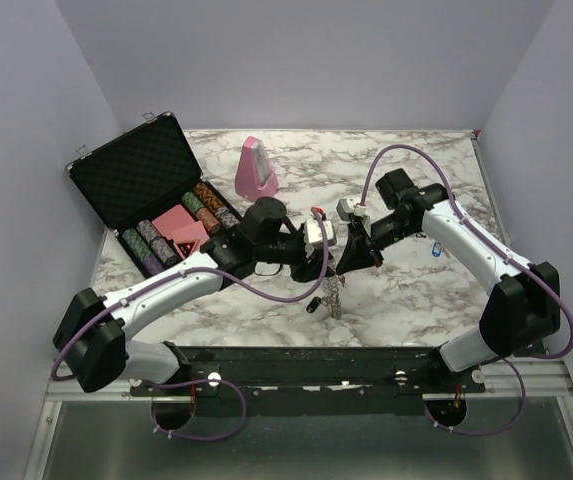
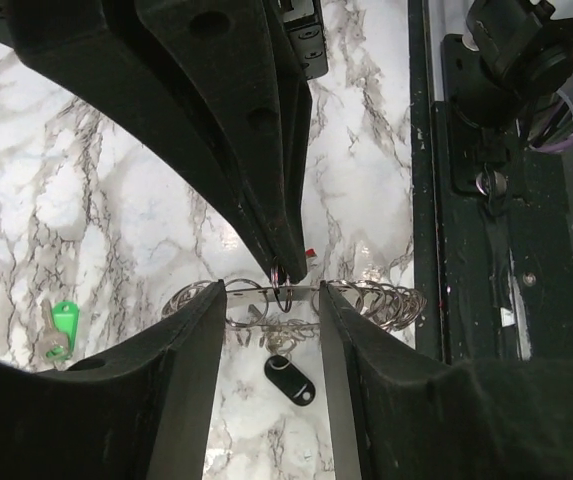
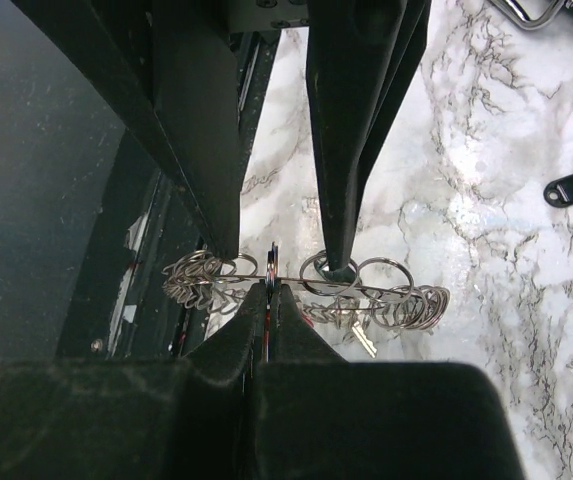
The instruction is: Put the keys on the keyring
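Where the marbled desk (image 1: 416, 290) is seen from above, its far left corner is taken up by an open black case (image 1: 131, 170) in which chips are stacked in rows. A pink metronome (image 1: 257, 166) is stood upright just right of the case. Both arms are reached inward, and their tips are met over the middle of the desk, towards its near edge.

The left claw (image 2: 273, 292) is held about half open. Its two fingers are set either side of a short stretch of the ring (image 3: 411, 300), and whether they touch the wire cannot be told. The right claw (image 3: 269, 292) is shut tight on the ring's rim, between the left claw's fingers. A speck of red is seen at its tips, but what it belongs to cannot be made out.

The ring is held up off the desk between the two claws and is seen edge-on from both wrists, with its looped wire rim bunched out to either side. A small silver key (image 3: 363, 343) is seen just under the rim beside the right claw; whether it is hung on the ring cannot be told. A black key (image 2: 291, 380) is laid on the desk below the ring, and a green key (image 2: 63, 322) is laid well apart from it on the marble.
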Robot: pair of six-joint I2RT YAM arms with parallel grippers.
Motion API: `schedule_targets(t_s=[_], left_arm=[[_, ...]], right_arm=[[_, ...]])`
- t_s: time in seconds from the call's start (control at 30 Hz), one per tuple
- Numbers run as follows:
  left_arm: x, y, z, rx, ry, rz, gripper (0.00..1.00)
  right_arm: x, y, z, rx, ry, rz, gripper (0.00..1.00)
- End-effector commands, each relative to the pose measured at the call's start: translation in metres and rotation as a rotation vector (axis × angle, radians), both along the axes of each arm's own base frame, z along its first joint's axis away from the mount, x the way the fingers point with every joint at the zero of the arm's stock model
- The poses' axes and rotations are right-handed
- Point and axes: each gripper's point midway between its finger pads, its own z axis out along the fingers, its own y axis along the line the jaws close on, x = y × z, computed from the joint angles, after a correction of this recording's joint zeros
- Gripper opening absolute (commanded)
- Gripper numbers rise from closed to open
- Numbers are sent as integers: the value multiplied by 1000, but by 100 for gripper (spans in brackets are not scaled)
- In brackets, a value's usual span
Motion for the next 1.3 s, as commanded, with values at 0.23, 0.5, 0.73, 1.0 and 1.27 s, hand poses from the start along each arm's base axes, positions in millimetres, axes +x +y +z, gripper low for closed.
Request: schedule_targets(t_s=[0.23,0.5,0.73,1.0,1.27], left_arm=[[-3,-12,6,-8,38,-30,28],[-7,-14,3,11,78,-58,0],[1,-7,14,-84,38,56,0],[-7,1,31,-301,78,119,0],[-10,8,36,-414,83,156,0]], right_arm=[[2,3,8,22,-8,8,0],[0,3,9,23,-8,11,1],[-1,4,13,40,-11,12,16],[-3,4,21,66,9,12,27],[-4,8,32,132,71,-2,30]])
